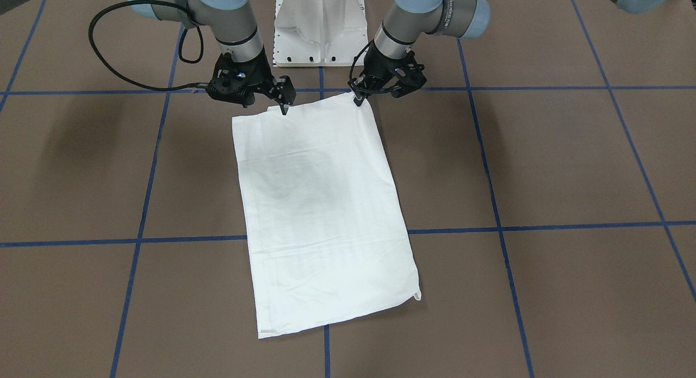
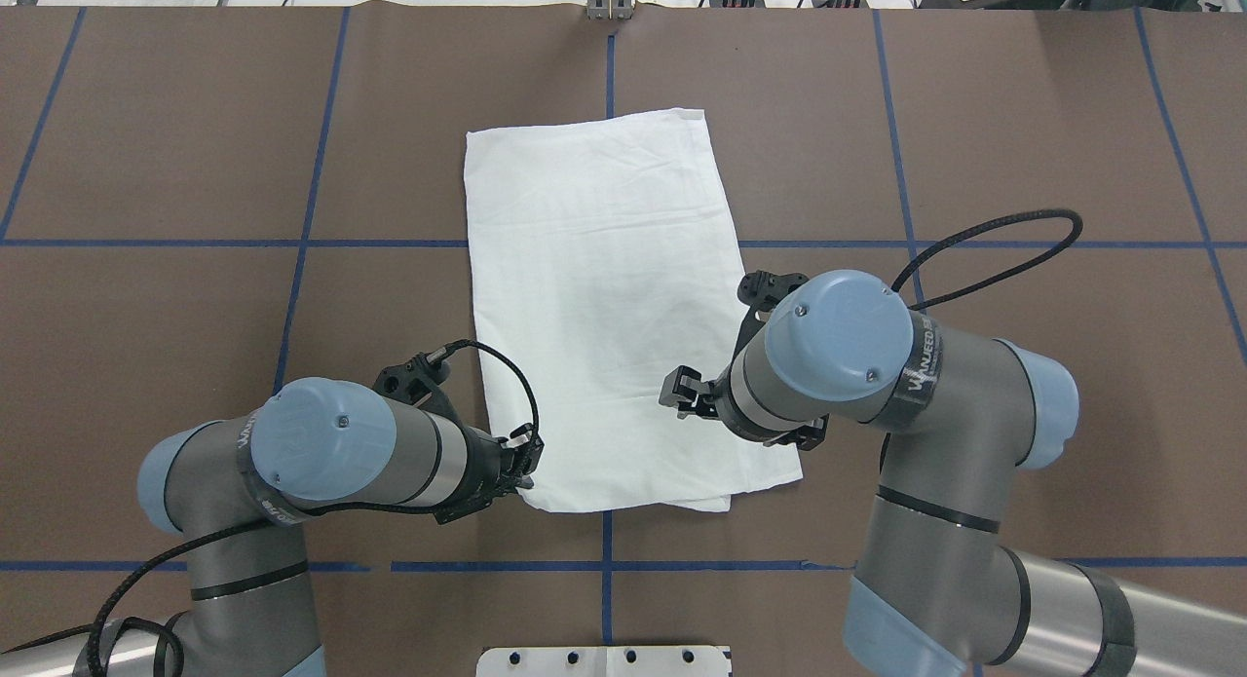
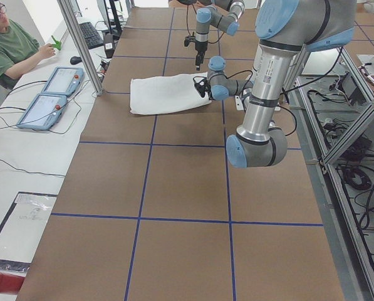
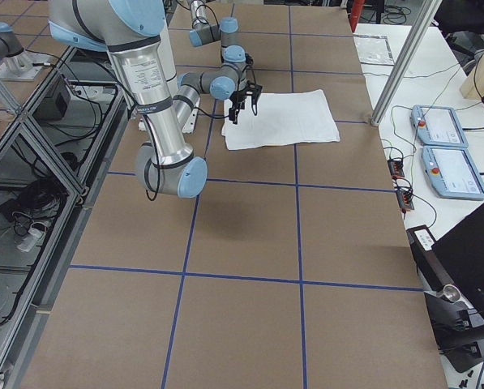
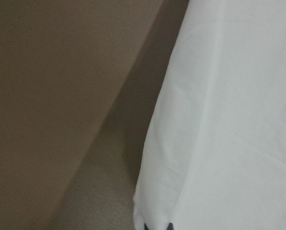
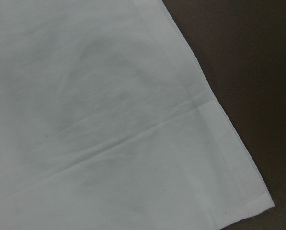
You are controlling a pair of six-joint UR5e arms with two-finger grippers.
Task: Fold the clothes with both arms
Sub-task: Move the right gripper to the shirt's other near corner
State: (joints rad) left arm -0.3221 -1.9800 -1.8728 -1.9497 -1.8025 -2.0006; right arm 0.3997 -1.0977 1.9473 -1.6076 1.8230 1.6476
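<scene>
The white shirt [image 1: 321, 204] lies folded into a long rectangle on the brown table [image 1: 544, 160]; its text, collar and label are hidden. My left gripper [image 1: 359, 100] is shut on the shirt's near corner; the overhead view shows it at the near left corner [image 2: 526, 468], and its fingertips [image 5: 157, 226] pinch the cloth edge [image 5: 229, 120]. My right gripper [image 1: 285, 106] hovers open just above the shirt near its near right part [image 2: 679, 393]. The right wrist view shows only flat cloth [image 6: 109, 120] and one corner.
The white pedestal base [image 1: 319, 30] stands just behind the shirt. Blue tape lines [image 1: 489, 228] grid the table. An operator [image 3: 11, 37] sits beside the table's far side with two teach pendants [image 3: 49, 94].
</scene>
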